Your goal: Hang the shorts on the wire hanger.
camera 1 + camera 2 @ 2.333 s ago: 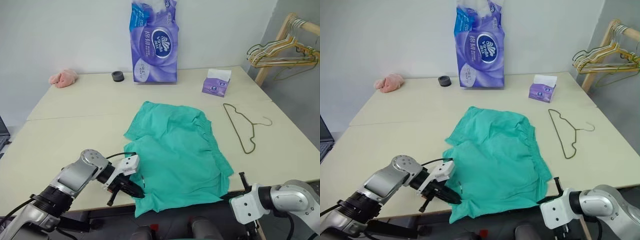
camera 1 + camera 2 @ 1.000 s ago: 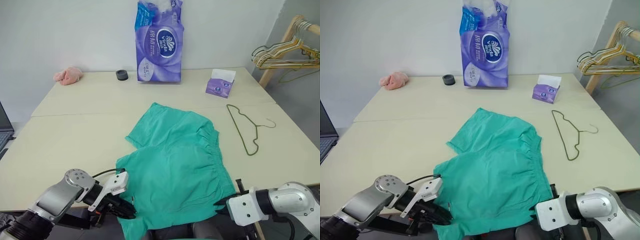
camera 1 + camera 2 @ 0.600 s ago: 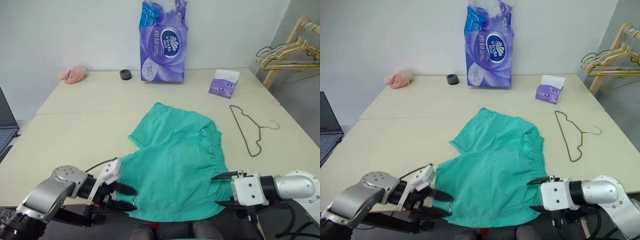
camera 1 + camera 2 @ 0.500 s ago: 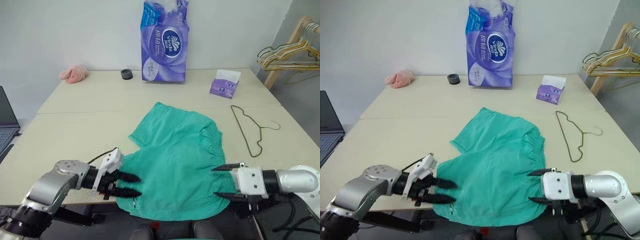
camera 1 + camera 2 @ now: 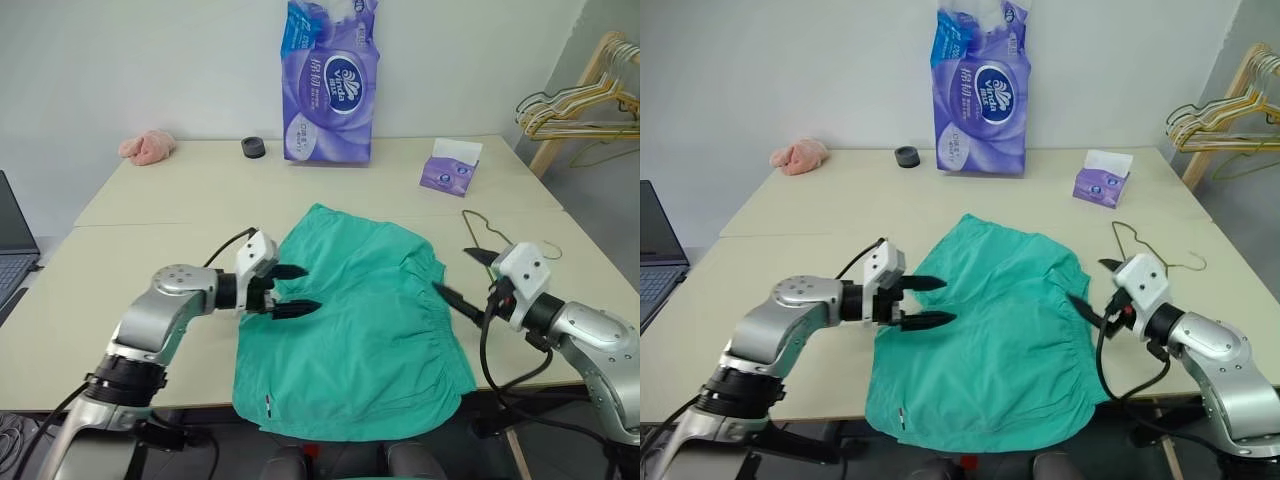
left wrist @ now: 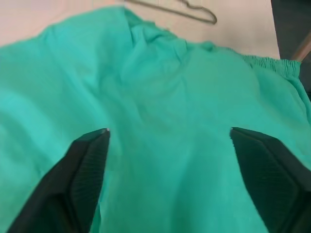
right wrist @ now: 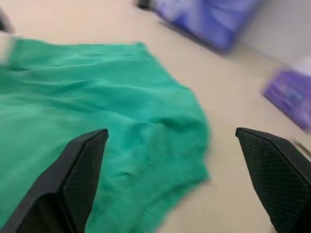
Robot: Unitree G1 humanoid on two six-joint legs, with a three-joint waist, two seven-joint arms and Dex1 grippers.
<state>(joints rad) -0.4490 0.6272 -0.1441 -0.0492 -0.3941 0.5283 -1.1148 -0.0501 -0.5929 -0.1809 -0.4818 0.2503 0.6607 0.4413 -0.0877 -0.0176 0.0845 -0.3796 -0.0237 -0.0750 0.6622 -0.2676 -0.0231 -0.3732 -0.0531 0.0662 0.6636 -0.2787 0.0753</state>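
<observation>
From the head cam I've got the shorts (image 5: pixel 355 320) spread flat mid-tabletop (image 5: pixel 150 215), with the wire hanger (image 5: pixel 478 228) lying at about 3 o'clock of them. Left end effector (image 5: pixel 300 290) hovers wide open over their 9 o'clock edge, and the right end effector (image 5: pixel 458 280) is open at the waistband side. Left wrist cam: spread fingers (image 6: pixel 77 179) over teal fabric. Right wrist cam: same, fingers (image 7: pixel 73 179) apart, gripping nothing.
</observation>
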